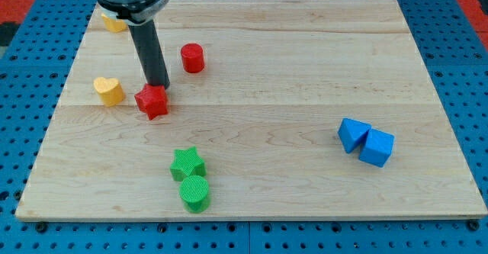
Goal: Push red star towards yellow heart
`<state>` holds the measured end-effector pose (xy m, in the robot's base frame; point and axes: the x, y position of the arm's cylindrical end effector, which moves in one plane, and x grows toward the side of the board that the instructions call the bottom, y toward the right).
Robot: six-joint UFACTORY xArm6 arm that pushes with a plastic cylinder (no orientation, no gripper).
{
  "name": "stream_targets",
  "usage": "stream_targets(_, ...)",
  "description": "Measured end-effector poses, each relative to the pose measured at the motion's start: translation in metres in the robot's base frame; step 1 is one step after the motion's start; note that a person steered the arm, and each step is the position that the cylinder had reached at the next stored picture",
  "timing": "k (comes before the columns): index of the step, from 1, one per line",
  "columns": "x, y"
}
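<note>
The red star (152, 101) lies on the wooden board at the view's left of centre. The yellow heart (109, 90) lies a short way to its left, apart from it. My tip (158, 85) stands at the star's upper right edge, touching or almost touching it. The rod rises from there toward the view's top.
A red cylinder (192, 58) stands up and right of the tip. Another yellow block (113, 22) sits at the top left, partly hidden by the arm. A green star (187, 163) and green cylinder (194, 193) lie below. Two blue blocks (366, 142) touch at the right.
</note>
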<state>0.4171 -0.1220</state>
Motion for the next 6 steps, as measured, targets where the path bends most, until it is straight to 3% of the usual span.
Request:
stream_targets(2, 0.045, -0.049)
stream_targets(3, 0.060, -0.004)
stream_targets(4, 0.093, -0.017)
stream_targets(5, 0.085, -0.087)
stream_targets(6, 0.046, -0.100)
